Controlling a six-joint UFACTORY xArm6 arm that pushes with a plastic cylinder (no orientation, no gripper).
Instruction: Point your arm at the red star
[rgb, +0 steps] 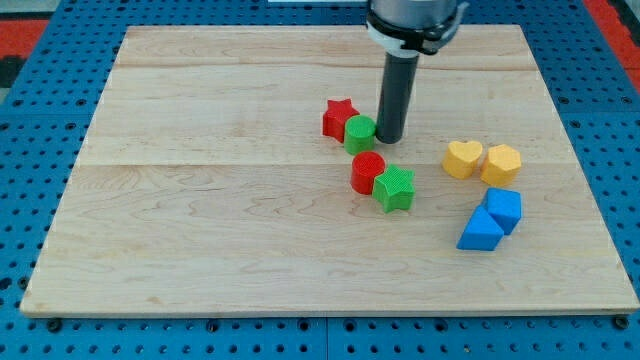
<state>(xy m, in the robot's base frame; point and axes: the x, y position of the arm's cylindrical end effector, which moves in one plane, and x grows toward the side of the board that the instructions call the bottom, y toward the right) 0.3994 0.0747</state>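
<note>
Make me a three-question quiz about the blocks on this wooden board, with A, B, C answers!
1. Where is my tip?
A. Right beside the green cylinder, on its right in the view
B. Between the blue blocks
C. At the board's bottom left corner

2. How many yellow blocks are there?
A. One
B. Two
C. Four

3. How do the red cylinder and green star sit?
A. Stacked
B. Far apart
C. Side by side, touching

Answers: 1 A, the rod ends just right of the green cylinder, which sits between it and the red star. 2 B, a yellow heart and a yellow hexagon. 3 C, their edges meet.
</note>
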